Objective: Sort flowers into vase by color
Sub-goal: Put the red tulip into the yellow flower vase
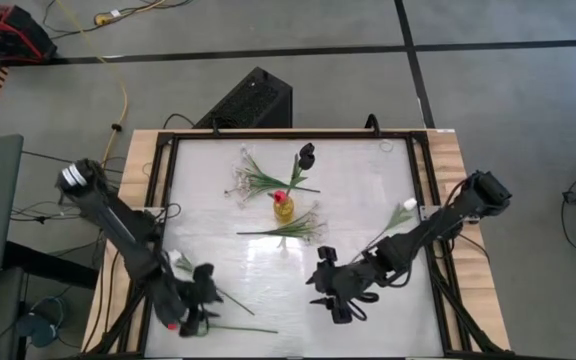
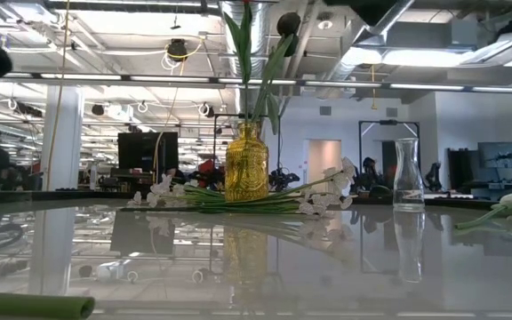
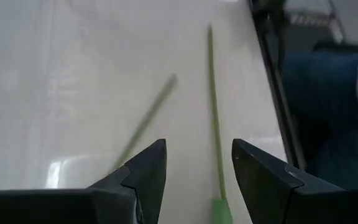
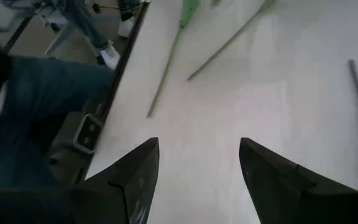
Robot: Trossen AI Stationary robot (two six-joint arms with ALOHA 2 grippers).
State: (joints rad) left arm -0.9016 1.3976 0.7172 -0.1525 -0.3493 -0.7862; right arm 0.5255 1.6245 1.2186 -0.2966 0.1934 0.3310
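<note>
Left gripper [image 1: 196,300]: near-left part of the table [image 1: 368,300], low over the top. Fingers spread, nothing between them. In the left wrist view [image 3: 194,171] bare white surface shows in the gap.
Stems by left gripper: two thin green stems [image 3: 215,124] lie flat ahead of the spread fingers, one of them running in just beside one finger. From above, a red bud [image 1: 171,325] shows at the gripper's near side and a long stem [image 1: 243,328] runs rightward from it along the near edge.
White sprays, far-left of centre: bunch of tiny white blossoms [image 1: 240,182] with green leaves, lying flat.
Yellow vase [image 1: 284,207]: centre of table, upright. Amber glass in the low view [image 2: 246,162]. A red bud [image 1: 279,195] shows at its mouth from above.
Dark bloom [image 1: 306,153]: blackish head just far of the vase, on a green stem. In the low view it stands above the vase mouth.
Second spray [image 1: 303,226]: lying flat, just near-right of the vase.
Right gripper [image 1: 330,285]: near-centre, right of the left gripper, well apart from it. Fingers spread, empty [image 4: 197,168].
White bud [image 1: 408,207]: lying at the right edge, stem slanting toward the right arm.
Clear carafe [image 2: 408,174]: upright, right of the yellow vase in the low view, empty.
</note>
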